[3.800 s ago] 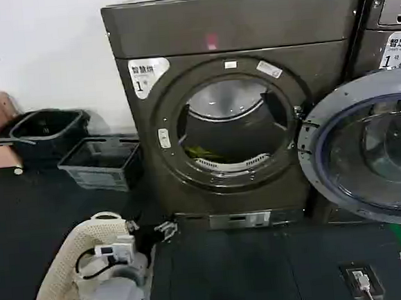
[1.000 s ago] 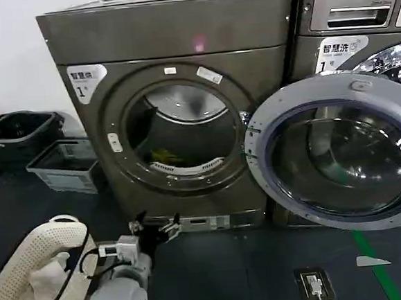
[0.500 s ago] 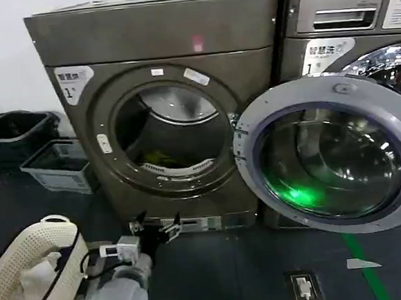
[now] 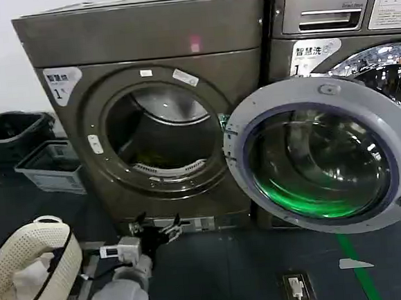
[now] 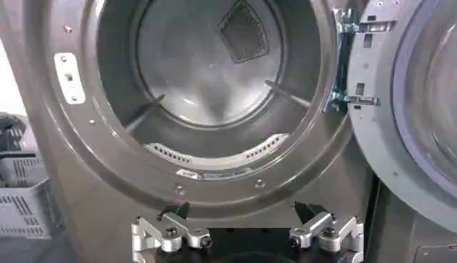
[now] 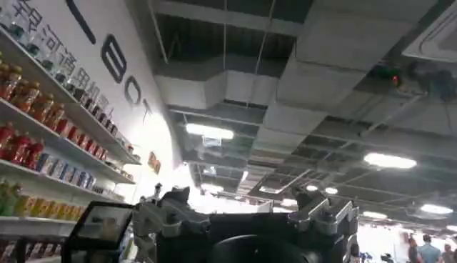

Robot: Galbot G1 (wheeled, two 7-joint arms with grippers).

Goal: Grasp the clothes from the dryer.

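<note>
The dryer [image 4: 143, 36] is the dark bronze-grey front-loader with a "1" sticker, and its porthole stands open. Its round door [image 4: 319, 158] is swung out to the right. Low in the drum, a small yellow-green patch of the clothes [image 4: 142, 157] shows faintly behind the rim. My left gripper [image 4: 156, 226] hangs open just in front of the dryer's base, below the porthole. In the left wrist view this gripper [image 5: 243, 211] has spread fingers under the porthole rim, with nothing between them. My right gripper [image 6: 244, 200] is open and empty, pointing up at a ceiling.
An LG machine [image 4: 329, 15] stands right of the dryer, behind the open door. A white woven basket [image 4: 29, 268] sits at my lower left. A grey crate [image 4: 49, 169] and a black bin [image 4: 8, 130] line the left wall. A floor socket [image 4: 297, 286] is at lower right.
The dryer and its open door have slid left in the head view. A green glow now shows in the door glass. The left gripper stays open before the base.
</note>
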